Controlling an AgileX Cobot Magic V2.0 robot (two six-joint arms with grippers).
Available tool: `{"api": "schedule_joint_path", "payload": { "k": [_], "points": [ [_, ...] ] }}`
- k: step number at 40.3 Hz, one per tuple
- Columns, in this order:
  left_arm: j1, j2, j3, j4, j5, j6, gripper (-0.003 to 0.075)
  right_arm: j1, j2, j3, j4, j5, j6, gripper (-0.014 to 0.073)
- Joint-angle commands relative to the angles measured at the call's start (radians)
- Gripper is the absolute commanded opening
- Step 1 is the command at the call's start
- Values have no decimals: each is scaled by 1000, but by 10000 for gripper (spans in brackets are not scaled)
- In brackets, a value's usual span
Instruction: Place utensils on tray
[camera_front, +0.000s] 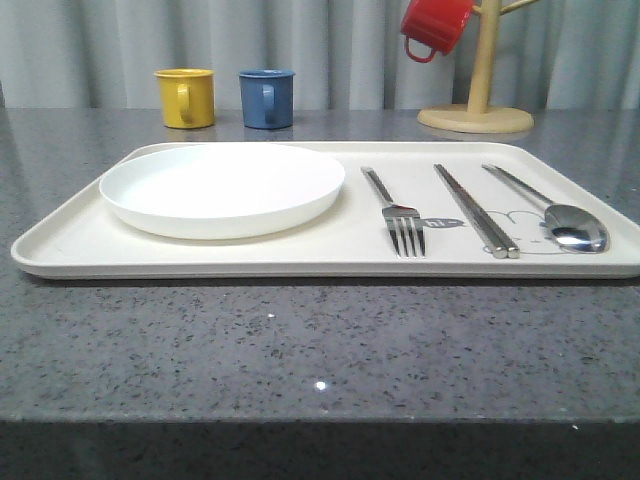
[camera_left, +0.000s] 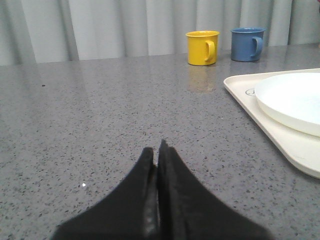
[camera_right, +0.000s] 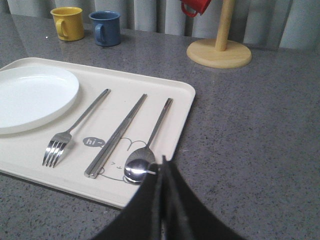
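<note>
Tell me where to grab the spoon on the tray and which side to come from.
Grip the spoon around mid-handle, coming straight down from above with the fingers closing across the handle. It lies flat on the tray, so a side approach probably finds no purchase. The chopsticks lie close beside it, and the bowl is wide and curved, likelier to slip.

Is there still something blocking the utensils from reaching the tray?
Nothing visible does. The fork, chopsticks and spoon already lie on the tray, beside the white plate. Both grippers, left and right, are shut and hold nothing.
</note>
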Motion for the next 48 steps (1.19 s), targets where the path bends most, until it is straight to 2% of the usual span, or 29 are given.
{"api": "schedule_joint_path", "payload": {
  "k": [1, 6, 13, 23, 29, 48],
  "points": [
    [0, -18, -1, -10, -86, -13, -18, -2, 7, -26, -2, -80, -10, -69],
    [0, -18, -1, -10, -86, -13, -18, -45, -30, 30, -10, -141, -10, -69],
    [0, -18, -1, -10, -86, -13, -18, -167, -141, 205, 13, -269, -10, -69],
    [0, -18, -1, -10, -86, -13, -18, -234, -271, 399, 58, -288, -10, -69],
    [0, -18, -1, -10, -86, -13, -18, -238, -287, 397, 61, -234, -10, -69],
    [0, -18, -1, -10, -86, -13, -18, -238, -286, 397, 61, -234, -10, -69]
  ]
}}
